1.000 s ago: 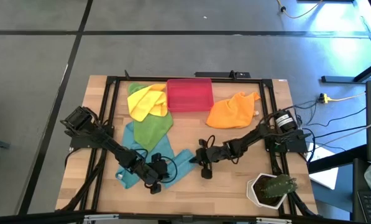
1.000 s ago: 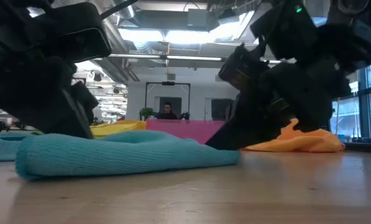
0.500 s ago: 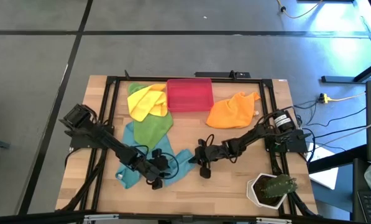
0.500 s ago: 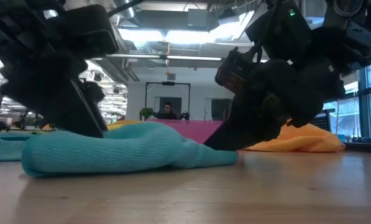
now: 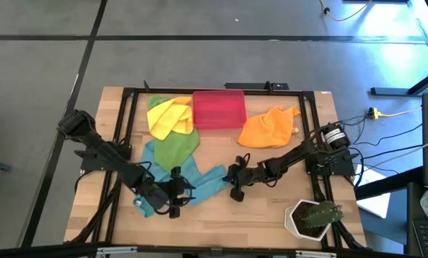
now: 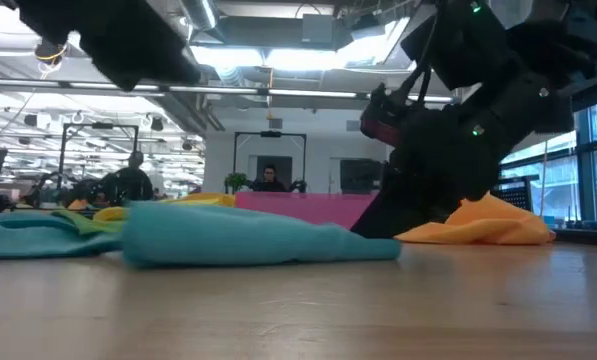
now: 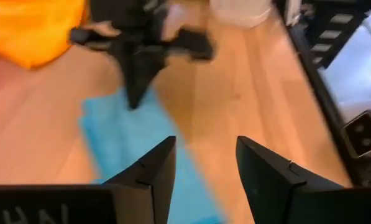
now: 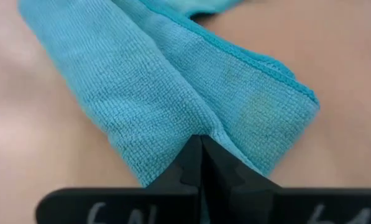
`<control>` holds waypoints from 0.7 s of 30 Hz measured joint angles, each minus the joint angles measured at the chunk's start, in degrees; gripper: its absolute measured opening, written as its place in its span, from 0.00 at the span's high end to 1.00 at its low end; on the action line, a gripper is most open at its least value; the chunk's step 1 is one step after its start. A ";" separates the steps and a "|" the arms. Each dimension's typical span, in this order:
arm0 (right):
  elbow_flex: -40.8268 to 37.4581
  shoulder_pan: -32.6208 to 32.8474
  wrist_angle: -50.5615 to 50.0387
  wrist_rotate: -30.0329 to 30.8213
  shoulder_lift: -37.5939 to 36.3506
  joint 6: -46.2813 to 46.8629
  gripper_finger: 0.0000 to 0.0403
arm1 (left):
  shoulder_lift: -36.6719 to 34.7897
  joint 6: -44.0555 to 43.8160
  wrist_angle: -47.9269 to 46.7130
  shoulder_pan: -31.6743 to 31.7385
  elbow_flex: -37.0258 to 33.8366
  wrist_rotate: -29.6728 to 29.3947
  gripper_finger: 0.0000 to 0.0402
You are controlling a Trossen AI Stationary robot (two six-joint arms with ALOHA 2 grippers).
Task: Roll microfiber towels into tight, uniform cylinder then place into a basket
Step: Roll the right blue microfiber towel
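Right gripper (image 5: 233, 180) clamped on teal towel (image 5: 208, 184) end, mid-bench; left gripper (image 5: 173, 198) fingers apart above it.

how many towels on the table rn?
4 visible: yellow by the basket's left, green below it, orange right of basket, teal centre-front. More may be hidden underneath.

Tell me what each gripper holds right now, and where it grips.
Right gripper pinches the teal towel at a fold near its end. Left gripper is open, holding nothing.

Towels: teal (image 5: 203, 185), green (image 5: 176, 149), yellow (image 5: 167, 117), orange (image 5: 267, 127). Basket (image 5: 218, 109) red-pink. Worktop (image 5: 264, 215) light wood. Pot (image 5: 297, 222) white.
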 joint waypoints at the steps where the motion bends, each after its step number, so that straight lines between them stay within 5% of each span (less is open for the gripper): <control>1: -0.01 -0.04 -2.01 1.54 -0.98 0.04 0.98 | 0.81 0.82 1.36 -0.22 0.04 -0.02 0.61; 13: 0.07 -0.08 -15.32 4.04 -5.23 5.60 0.98 | 17.32 10.60 4.99 1.58 5.05 -0.04 0.61; 21: 0.06 -0.08 -15.74 3.10 -5.78 5.76 0.98 | 24.64 23.90 -9.71 3.48 16.44 -8.08 0.61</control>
